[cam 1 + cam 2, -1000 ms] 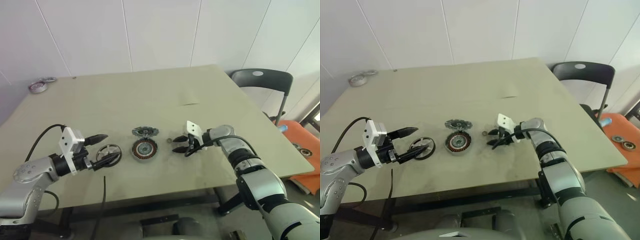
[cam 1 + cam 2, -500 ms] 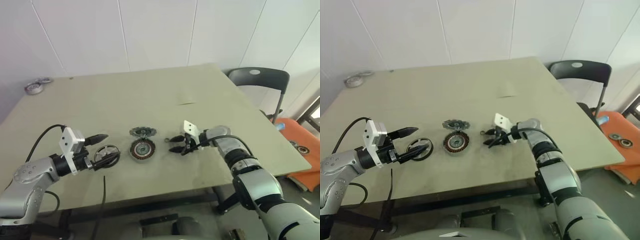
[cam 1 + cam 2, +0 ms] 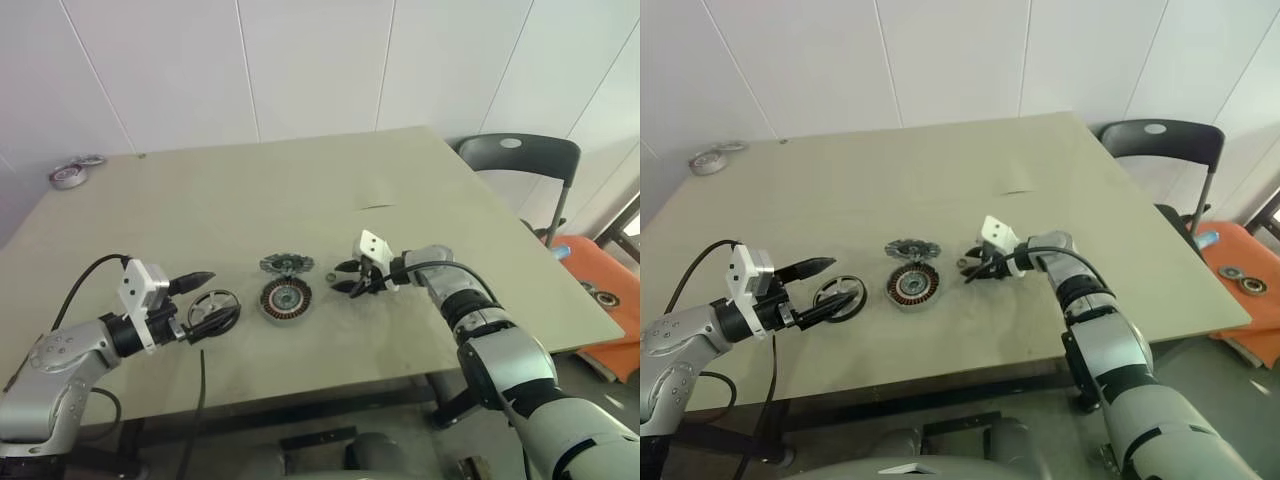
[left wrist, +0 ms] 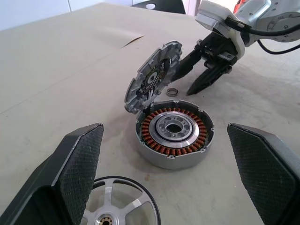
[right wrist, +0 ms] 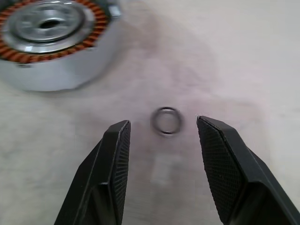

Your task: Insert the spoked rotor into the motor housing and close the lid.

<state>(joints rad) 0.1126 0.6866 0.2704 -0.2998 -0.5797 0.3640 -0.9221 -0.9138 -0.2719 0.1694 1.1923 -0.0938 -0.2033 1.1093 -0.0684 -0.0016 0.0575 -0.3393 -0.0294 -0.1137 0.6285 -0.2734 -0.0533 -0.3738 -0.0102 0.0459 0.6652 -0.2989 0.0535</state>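
Note:
The spoked rotor [image 3: 215,304] lies flat on the table between the wide-apart fingers of my left gripper [image 3: 222,293], which is open and not gripping it. To its right sits the motor housing [image 3: 287,298], copper windings showing, with its toothed lid [image 4: 152,77] propped up at the far side. Right of the housing, a small metal ring [image 5: 166,120] lies on the table. My right gripper [image 5: 163,122] points at it, open about halfway, one fingertip on each side and clear of the ring.
Two round metal parts lie at the table's far left corner. A dark chair [image 3: 520,160] stands past the right edge, with an orange object [image 3: 600,300] on the floor beyond it. The table's front edge runs close below both arms.
My right gripper has moved left toward the housing, so the small ring now lies between its fingertips. The left arm and the rotor have stayed put.

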